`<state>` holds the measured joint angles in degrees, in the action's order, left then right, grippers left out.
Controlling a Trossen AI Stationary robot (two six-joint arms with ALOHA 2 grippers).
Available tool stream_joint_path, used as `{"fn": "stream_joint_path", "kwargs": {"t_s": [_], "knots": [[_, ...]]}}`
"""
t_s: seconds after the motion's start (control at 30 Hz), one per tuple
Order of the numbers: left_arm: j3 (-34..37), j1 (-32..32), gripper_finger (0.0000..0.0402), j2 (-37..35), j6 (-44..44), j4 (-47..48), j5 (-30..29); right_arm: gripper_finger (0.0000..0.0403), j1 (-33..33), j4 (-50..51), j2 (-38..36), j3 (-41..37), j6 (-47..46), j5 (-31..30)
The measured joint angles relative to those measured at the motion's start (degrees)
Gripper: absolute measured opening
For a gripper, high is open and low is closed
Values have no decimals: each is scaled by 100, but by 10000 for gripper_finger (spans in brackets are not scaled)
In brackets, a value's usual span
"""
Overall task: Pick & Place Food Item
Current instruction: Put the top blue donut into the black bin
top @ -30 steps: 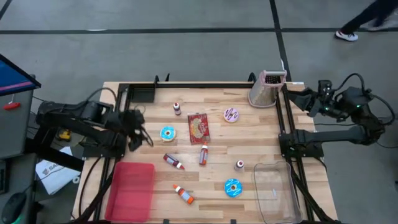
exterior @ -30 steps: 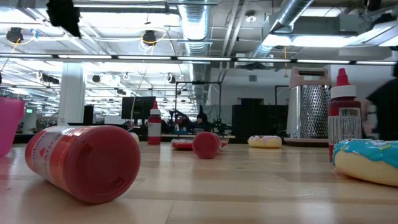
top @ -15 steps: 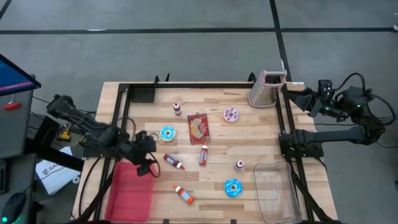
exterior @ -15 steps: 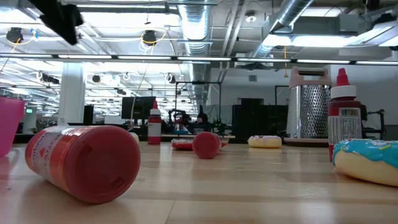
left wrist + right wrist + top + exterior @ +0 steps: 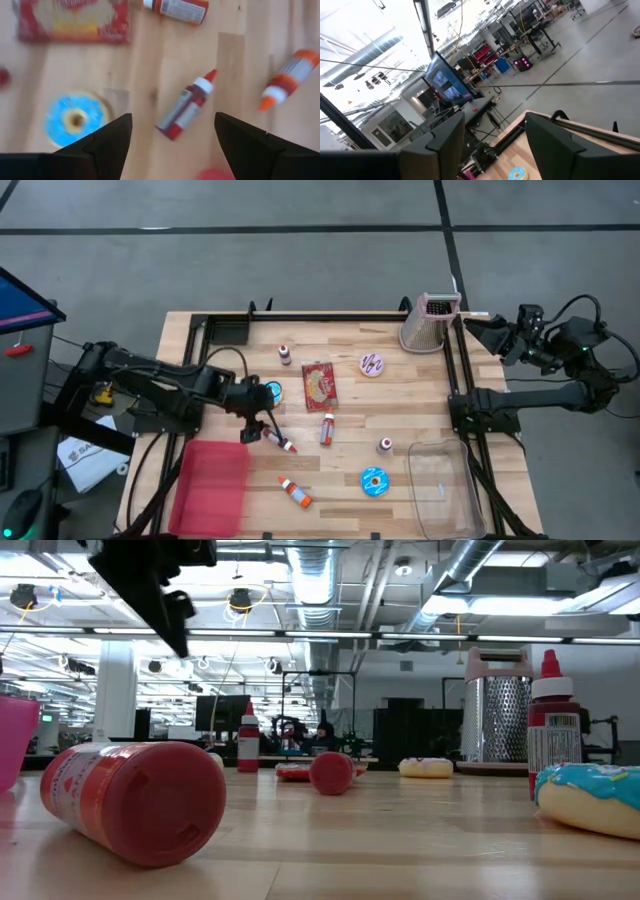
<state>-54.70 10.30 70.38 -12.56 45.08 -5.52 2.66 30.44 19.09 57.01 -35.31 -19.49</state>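
Pale wooden table [image 5: 420,395] under a black frame, grey floor all round, scattered with small food items. Left claw [image 5: 256,426] out over the left half, fingers [image 5: 102,145] spread apart and empty, hanging above the boards, seen high in the low view [image 5: 160,585]. Directly ahead between those fingers: a dark red sauce bottle [image 5: 186,106] lying flat, its red tip pointing away toward the orange bottle [image 5: 296,493] side, long axis running diagonally across the gap rather than square to it. From above, same bottle [image 5: 279,441] just beside the claw, on the side toward the table's middle, nothing touching. Blue donut [image 5: 270,393] close on the other side, partly under the wrist. Likely target judged to be that bottle, being centred in the wrist view; a small roll of the wrist probably needed to set the fingers across its narrow width. Red bin [image 5: 211,483] near at the left front corner, clear bin [image 5: 441,485] well apart at the right. Right claw [image 5: 500,338] parked off the far right edge beside the grater [image 5: 430,322], fingers [image 5: 447,145] apart, empty, much farther from the bottle.
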Motion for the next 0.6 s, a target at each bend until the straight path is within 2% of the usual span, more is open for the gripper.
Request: {"fn": "stream_joint_path", "kwargs": {"t_s": [0.13, 0.23, 0.43, 0.6], "knots": [[246, -290, 275, -4, 1044, -352, 96, 201, 0, -31, 0, 0, 136, 0], [515, -706, 274, 22, 1225, -366, 421, 201, 0, -54, 0, 0, 147, 0], [878, -1435, 274, 49, 1725, -487, 637, 201, 0, -50, 6, 0, 145, 11], [1145, -1702, 274, 206, 2021, -620, 730, 201, 2, -45, 72, 0, 111, 10]]}}
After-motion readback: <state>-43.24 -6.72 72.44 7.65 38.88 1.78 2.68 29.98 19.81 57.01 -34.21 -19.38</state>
